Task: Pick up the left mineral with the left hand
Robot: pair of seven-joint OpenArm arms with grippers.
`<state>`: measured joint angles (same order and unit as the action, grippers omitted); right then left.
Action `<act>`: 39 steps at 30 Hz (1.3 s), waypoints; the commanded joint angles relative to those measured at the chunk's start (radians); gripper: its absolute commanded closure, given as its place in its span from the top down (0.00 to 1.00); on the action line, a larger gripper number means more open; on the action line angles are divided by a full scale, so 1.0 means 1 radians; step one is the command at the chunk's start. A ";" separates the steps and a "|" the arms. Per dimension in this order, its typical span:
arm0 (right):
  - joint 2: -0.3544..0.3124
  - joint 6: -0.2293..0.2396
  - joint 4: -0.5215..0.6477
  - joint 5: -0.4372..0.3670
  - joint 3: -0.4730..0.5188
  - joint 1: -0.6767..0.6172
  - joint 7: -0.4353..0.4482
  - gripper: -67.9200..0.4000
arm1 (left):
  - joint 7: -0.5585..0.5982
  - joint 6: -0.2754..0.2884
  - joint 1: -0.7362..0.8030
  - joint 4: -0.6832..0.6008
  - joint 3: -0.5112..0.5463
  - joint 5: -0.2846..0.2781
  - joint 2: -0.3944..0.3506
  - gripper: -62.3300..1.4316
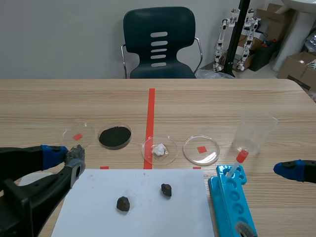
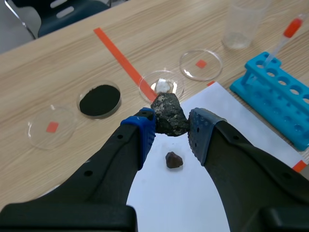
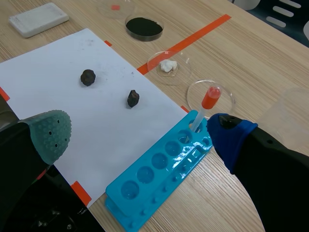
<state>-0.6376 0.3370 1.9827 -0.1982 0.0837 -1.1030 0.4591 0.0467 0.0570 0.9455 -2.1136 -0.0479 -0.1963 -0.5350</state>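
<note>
While the left gripper [image 2: 171,129] clamps a rough dark-grey mineral lump [image 2: 168,112], one clear round dish [image 2: 79,102] holds black powder [image 2: 99,100], a second clear dish [image 2: 144,86] a white lump [image 2: 163,86]; the right gripper [image 3: 138,131] gapes.

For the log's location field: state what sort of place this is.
Probably a robotics lab with a mock science bench: a petri dish of black powder, a blue test-tube rack and a clear beaker, white jointed robot arms on a black stand by the back wall, and a mineral pinched in the left gripper.
</note>
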 commanded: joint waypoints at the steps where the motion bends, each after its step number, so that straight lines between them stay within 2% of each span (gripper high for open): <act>1: 0.000 0.000 0.006 -0.007 0.000 0.006 0.011 0.86 | 0.029 -0.001 0.019 -0.029 0.006 0.012 0.002 0.22; 39: 0.001 0.000 0.006 -0.007 0.000 0.006 0.011 0.86 | 0.039 -0.002 0.034 -0.044 0.010 0.014 0.002 0.22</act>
<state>-0.6376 0.3370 1.9827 -0.1982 0.0837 -1.1030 0.4595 0.0685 0.0547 0.9810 -2.1502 -0.0360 -0.1757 -0.5346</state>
